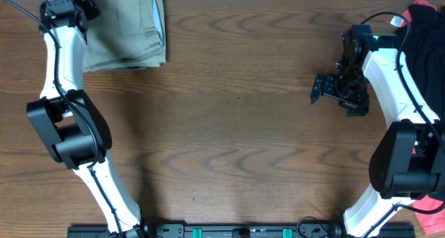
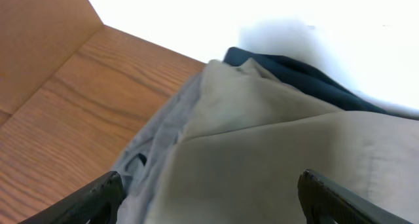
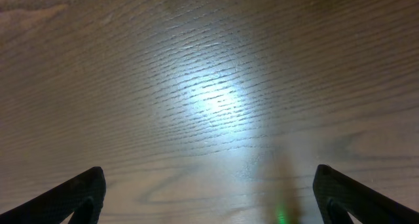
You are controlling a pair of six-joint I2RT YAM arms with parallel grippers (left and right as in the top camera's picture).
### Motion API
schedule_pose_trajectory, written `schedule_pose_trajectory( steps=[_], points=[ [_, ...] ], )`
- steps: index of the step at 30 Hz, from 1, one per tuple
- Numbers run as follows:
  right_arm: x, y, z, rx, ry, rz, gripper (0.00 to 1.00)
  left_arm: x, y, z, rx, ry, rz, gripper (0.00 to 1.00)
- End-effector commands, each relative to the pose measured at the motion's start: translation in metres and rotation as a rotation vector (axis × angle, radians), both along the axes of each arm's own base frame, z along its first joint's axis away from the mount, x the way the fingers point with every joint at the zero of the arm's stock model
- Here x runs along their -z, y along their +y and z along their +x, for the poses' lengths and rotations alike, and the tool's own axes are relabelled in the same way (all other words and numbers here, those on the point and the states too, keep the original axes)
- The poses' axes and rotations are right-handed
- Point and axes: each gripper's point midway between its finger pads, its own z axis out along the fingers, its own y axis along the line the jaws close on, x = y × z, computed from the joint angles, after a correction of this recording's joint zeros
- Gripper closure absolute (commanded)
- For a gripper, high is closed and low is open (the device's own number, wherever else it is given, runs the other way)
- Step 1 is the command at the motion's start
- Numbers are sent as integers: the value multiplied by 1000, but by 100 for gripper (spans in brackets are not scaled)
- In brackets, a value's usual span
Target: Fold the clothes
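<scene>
Folded khaki shorts [image 1: 128,29] lie on the counter [image 1: 236,127] at upper left; the left claw [image 2: 209,201] hangs spread over them; the right claw [image 1: 332,90], spread too, hovers over the wood at right

place: probably a robotics lab | evidence: left arm [image 1: 61,60] and right arm [image 1: 386,71] mounted at wood-grain table [image 1: 229,127]
</scene>
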Motion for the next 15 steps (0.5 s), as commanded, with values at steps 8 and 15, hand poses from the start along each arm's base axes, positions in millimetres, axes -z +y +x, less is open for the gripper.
schedule_pose_trajectory(
  steps=[8,15],
  points=[
    [-3,-1,4,-13,-16,-9,1,-6,-4,-7,11,24,-36,50],
    [-3,-1,4,-13,-16,-9,1,14,-10,-16,29,97,-74,92]
  ],
)
